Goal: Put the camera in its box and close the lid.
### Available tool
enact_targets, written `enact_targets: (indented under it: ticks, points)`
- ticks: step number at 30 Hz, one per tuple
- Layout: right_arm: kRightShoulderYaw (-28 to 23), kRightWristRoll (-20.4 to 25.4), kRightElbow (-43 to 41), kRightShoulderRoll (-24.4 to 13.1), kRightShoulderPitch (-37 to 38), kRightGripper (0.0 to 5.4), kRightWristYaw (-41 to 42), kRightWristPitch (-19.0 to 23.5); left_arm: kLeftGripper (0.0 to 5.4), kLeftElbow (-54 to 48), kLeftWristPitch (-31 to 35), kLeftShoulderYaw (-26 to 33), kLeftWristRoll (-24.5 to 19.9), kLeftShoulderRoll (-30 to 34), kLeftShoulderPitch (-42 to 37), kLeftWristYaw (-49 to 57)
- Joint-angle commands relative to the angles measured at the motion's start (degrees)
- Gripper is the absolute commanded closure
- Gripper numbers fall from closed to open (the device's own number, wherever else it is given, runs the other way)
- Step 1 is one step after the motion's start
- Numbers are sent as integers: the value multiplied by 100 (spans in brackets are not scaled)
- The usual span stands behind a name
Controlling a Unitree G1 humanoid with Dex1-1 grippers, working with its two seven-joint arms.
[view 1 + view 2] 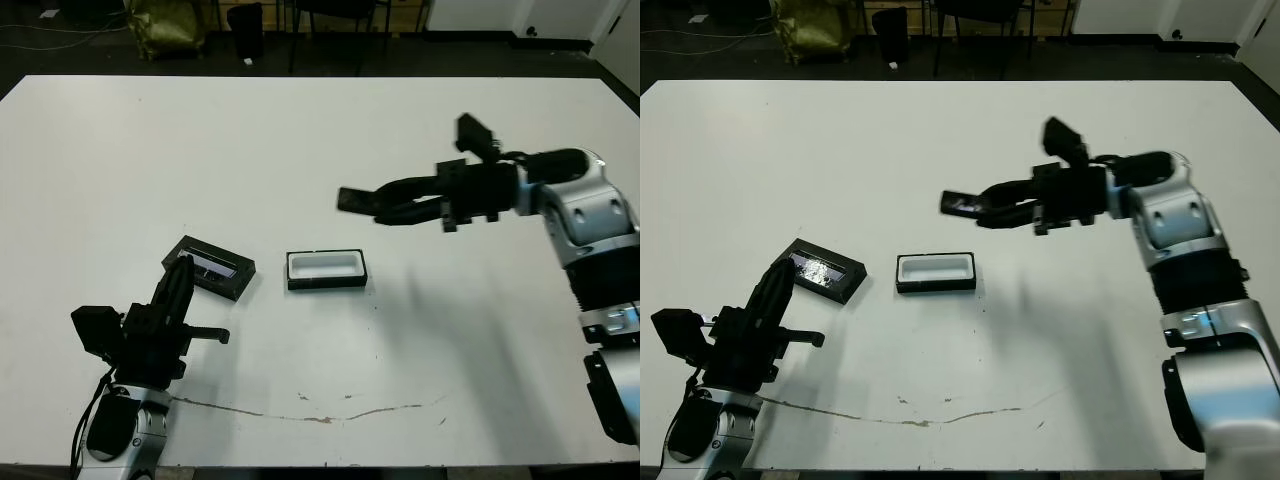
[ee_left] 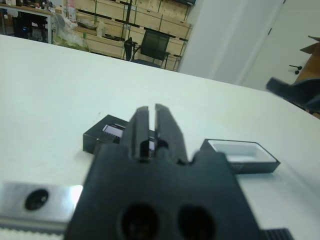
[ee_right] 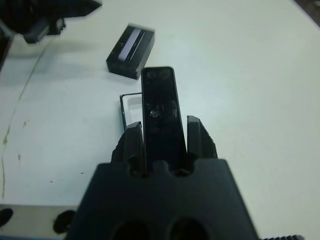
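Black lid [image 1: 212, 267] just beside white-lined box [image 1: 325, 270], apart.

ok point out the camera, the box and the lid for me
camera [image 3: 159, 107]: right wrist view, middle of its flat face, between the right gripper's fingers
box [image 1: 325, 266]: left eye view, white inner lining
lid [image 1: 213, 267]: left eye view, shiny window strip on its top
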Motion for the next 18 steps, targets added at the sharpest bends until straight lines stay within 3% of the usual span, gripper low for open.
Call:
enact_targets:
  ticks: [1, 9, 18]
  points:
    - [297, -245, 38, 153, -110, 481, 49, 8, 540, 94, -31, -15, 101, -23, 118, 47]
    - [758, -676, 248, 402, -520, 481, 187, 200, 540, 32, 17, -16, 139, -45, 178, 131]
    - [861, -855, 356, 557, -561, 481, 209, 72, 540, 143, -113, 5, 58, -14, 148, -11]
